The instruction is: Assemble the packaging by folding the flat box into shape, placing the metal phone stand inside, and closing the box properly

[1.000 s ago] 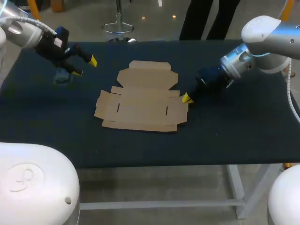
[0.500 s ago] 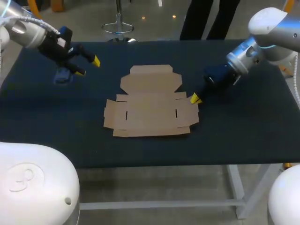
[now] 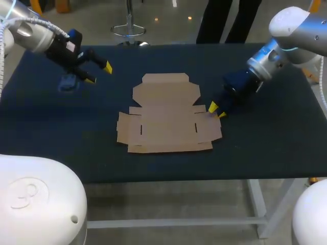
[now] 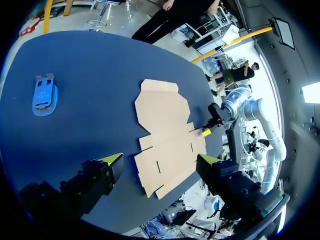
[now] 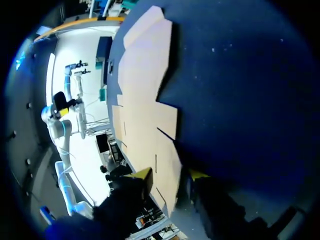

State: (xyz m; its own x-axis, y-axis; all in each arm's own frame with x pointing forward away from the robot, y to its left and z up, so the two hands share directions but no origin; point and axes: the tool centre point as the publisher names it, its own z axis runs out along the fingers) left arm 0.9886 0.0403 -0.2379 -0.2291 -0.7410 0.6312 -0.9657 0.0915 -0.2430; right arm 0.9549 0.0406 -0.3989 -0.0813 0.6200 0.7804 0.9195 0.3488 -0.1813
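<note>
Flat box [image 3: 168, 115] of brown cardboard, unfolded, lying near the middle of the dark blue table [image 3: 265, 148], all flaps down, the big lid flap toward the far edge, two short slots cut in the main panel. Right gripper [image 3: 217, 111] down at the box's right edge, at the end of the right arm [image 3: 286, 35] coming in over the table's far right corner; fingers parted, not clamped on anything: in the right wrist view, one yellow fingertip [image 5: 142, 175] over the cardboard, the other past the edge over the bare table, the side flap's rim running between them; contact with the cardboard impossible to judge. Left gripper [image 3: 99, 73] hanging above the far left part of the table, well apart from the box, fingers spread wide, holding nothing. Blue phone stand [image 3: 68, 81] lying flat on the table near the left edge, near that gripper in the head view, well apart from the box; in the left wrist view, ahead of the spread fingers and off to one side, two small tabs showing at one end. In that same view, box [image 4: 165, 135] ahead of the left gripper [image 4: 162, 159], between and beyond its two yellow tips, with the yellow tip of the right gripper [image 4: 205, 132] at the side flap on the box's far side.
</note>
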